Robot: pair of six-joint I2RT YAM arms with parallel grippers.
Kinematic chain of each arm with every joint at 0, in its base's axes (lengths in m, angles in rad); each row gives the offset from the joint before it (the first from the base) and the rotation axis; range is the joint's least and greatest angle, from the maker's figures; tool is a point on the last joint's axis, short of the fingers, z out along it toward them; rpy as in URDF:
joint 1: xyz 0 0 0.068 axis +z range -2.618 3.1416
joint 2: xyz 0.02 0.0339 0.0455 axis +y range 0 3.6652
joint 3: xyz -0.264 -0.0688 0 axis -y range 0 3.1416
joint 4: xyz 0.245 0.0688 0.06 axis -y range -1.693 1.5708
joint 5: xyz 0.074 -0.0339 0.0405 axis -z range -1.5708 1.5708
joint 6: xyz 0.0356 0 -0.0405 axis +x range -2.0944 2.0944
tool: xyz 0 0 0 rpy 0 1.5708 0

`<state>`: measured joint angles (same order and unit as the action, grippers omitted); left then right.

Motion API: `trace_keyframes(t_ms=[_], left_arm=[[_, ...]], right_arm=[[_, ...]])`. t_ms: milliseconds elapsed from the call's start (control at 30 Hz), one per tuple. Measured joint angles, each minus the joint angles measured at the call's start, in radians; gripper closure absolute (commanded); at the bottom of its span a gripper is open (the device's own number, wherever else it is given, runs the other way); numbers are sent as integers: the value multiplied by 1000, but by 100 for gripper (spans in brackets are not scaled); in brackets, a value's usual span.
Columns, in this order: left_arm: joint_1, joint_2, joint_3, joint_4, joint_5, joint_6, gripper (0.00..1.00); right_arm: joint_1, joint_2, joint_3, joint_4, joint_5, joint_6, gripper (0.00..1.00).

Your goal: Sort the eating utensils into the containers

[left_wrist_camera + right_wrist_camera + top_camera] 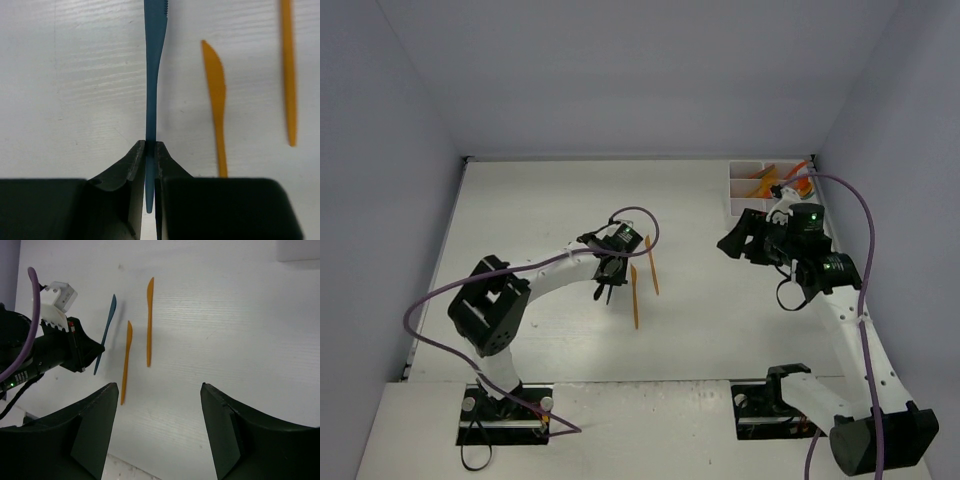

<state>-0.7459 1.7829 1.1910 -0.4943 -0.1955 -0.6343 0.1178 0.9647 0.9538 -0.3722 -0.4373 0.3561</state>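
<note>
Three knives are out on the surface (540, 220) by my count: one blue knife (154, 75) and two orange ones. The inner orange knife (216, 100) lies just beside the blue one, and the outer orange knife (288, 75) lies a little further off. All three run roughly parallel. The left jaws are clenched on the blue knife at its handle end, with the serrated blade pointing away from the wrist. I cannot tell whether the blade is off the surface, though my right wrist view shows a shadow beside it. The right jaws are spread wide with nothing between them, hanging over bare surface near the one tray (745, 170), which sits in the far right corner. Orange and red pieces lie in the tray, but they overlap and are too small for me to count or sort by type. The right arm hides the near part of the tray, so I cannot count its compartments either. From above, the left wrist hides the blue knife. In the left wrist view the outer orange knife is cut off at the top edge.
</note>
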Motion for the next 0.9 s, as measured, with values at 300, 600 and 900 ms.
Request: trace_keyframes(t_ms=[300,600,900], left_arm=[[-55,-331,-32,185,153,144,100],[-104,-424,-50,313,334,224,100],[-123,-442,-53,345,377,241,100]], right_arm=[[111,90,105,25,-60,55,36],[240,192,202,96,-62,112,36],[303,265,245,130,-16,138,41]])
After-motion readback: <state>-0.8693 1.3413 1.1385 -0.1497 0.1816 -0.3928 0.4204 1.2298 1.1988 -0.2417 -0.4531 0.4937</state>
